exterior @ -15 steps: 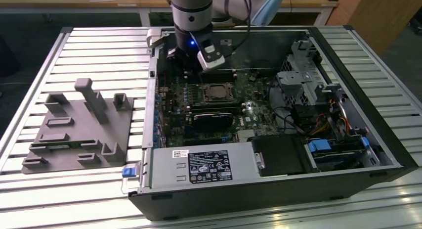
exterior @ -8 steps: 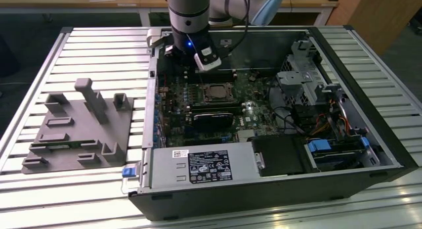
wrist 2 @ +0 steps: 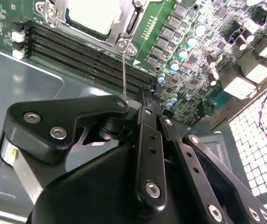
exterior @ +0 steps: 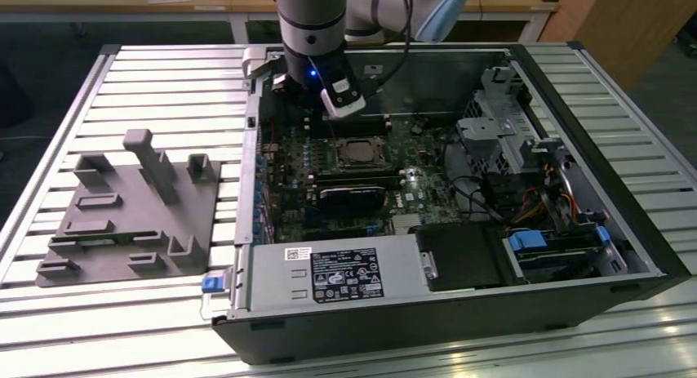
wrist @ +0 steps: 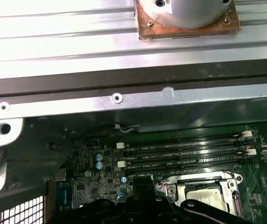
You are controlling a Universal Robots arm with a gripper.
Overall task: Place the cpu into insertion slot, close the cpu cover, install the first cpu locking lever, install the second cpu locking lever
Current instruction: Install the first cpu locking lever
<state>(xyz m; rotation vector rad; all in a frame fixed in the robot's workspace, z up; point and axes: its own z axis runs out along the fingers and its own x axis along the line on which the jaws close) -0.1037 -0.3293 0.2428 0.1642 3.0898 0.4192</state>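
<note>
1. Well, the chip (wrist 2: 93,14) sits in the socket (wrist: 163,186), cover (wrist 2: 124,25) seemingly down.
2. A thin lever (wrist 2: 124,70) runs from the socket's corner straight toward my claw (wrist 2: 141,95), just beside the socket.
3. The claw is closed.

Smooth, dull silver-grey metal top on cpu (wrist 2: 93,14), soft sheen. Thin bright polished metal on cpu cover (wrist 2: 117,33). Thin shiny metal wire for locking lever (wrist 2: 124,70). Glossy green board on motherboard (wrist 2: 184,56); matt black plastic memory slots (wrist 2: 77,46). Smooth matt black body on gripper (wrist 2: 145,95), bright metal screw heads. Dark matt painted metal on computer case (exterior: 436,337); bare grey sheet metal inside, faintly reflective. Ribbed aluminium table (exterior: 163,92), glaring under light. Matt grey plastic fixture (exterior: 130,223). Glossy sticker label (exterior: 346,273).
</note>
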